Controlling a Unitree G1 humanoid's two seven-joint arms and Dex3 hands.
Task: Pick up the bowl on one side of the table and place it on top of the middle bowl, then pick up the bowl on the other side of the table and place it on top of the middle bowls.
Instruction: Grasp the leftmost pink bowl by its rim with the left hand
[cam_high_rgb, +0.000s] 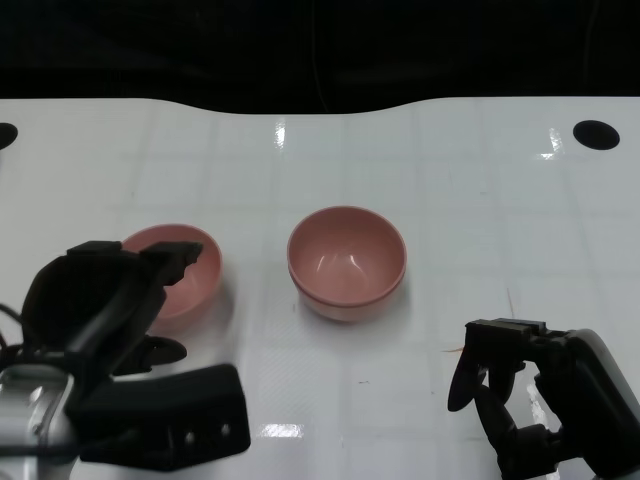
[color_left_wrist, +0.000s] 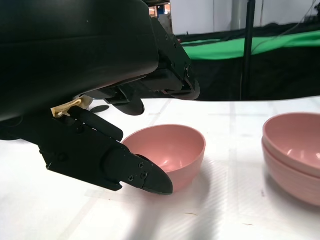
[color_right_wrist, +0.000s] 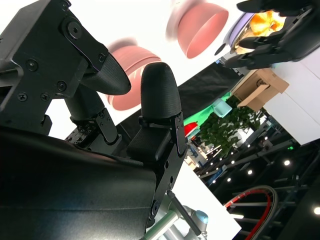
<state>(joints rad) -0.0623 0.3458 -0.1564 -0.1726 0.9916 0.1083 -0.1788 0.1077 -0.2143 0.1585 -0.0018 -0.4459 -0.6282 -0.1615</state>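
white table (cam_high_rgb: 470, 210) carries everything. pink stack of two bowls (cam_high_rgb: 347, 262) sits at its middle, one nested in the other. a single pink bowl (cam_high_rgb: 180, 275) stands on the robot's left side, apart from the stack. the left hand (cam_high_rgb: 110, 300) hovers at that bowl's near rim, fingers spread around it, gripping nothing. the right hand (cam_high_rgb: 520, 385) waits low at the near right, fingers closed and empty.
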